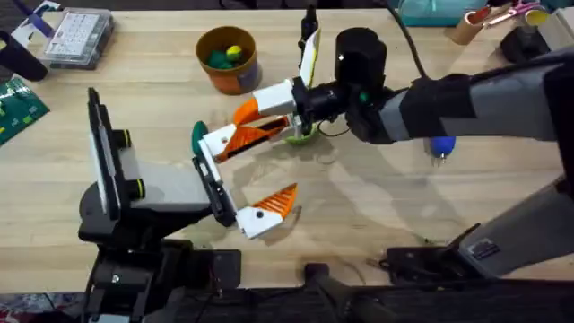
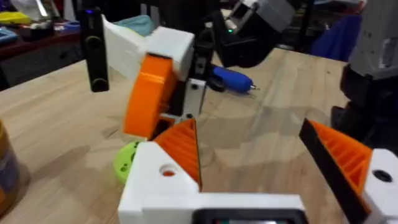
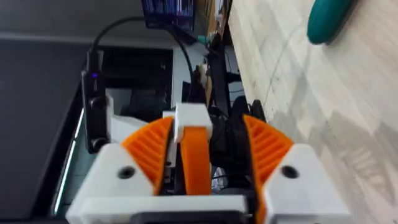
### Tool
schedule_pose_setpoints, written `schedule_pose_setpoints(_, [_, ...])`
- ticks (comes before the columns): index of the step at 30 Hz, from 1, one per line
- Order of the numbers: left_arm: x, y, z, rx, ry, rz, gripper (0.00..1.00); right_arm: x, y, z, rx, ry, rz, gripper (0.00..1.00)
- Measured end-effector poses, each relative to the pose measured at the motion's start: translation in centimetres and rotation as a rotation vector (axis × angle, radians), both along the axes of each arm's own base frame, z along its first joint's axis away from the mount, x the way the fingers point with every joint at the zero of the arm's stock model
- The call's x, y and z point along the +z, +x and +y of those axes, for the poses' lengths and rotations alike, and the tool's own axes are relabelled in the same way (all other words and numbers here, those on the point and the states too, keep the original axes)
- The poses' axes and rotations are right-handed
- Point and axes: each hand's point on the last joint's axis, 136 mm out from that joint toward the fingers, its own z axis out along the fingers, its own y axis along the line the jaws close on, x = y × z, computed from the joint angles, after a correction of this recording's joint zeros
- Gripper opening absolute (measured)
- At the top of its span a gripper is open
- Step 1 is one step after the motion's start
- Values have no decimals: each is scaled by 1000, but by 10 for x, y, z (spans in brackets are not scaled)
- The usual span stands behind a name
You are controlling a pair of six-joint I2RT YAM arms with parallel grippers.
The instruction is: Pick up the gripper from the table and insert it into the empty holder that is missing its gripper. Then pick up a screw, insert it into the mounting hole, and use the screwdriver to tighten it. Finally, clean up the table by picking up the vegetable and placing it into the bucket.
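My right gripper [image 1: 258, 115] reaches in from the right and hovers above the table's middle. In the right wrist view its orange pads are partly open, with my left gripper's orange finger beyond them. A white block [image 3: 193, 118] sits at that finger's far end. My left gripper [image 1: 269, 170] stands open, one finger [image 1: 220, 145] close under the right gripper, the other [image 1: 267, 211] nearer the front. A lime-green round object lies on the table below the right gripper. The orange-brown bucket [image 1: 240, 79] stands at the back, holding green and yellow items. The blue screwdriver [image 1: 439, 145] lies to the right.
A dark teal object [image 1: 197, 135] lies just left of the grippers. A clear parts box [image 1: 79, 36] sits at the back left, beside a green circuit board [image 1: 18, 108]. A tan cup of pens [image 1: 471, 25] and a teal container [image 1: 430, 11] stand at the back right.
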Motion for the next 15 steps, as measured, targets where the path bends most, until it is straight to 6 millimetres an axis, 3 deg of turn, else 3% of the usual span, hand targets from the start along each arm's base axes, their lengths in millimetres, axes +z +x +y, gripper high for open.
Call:
schedule_pose_setpoints(9, [0, -9, -5, -55, -3, 1, 986, 1, 10, -7, -27, 3, -3, 976])
schedule_pose_setpoints(15, [0, -9, -5, -56, -3, 1, 986, 1, 14, -10, -37, 3, -3, 994])
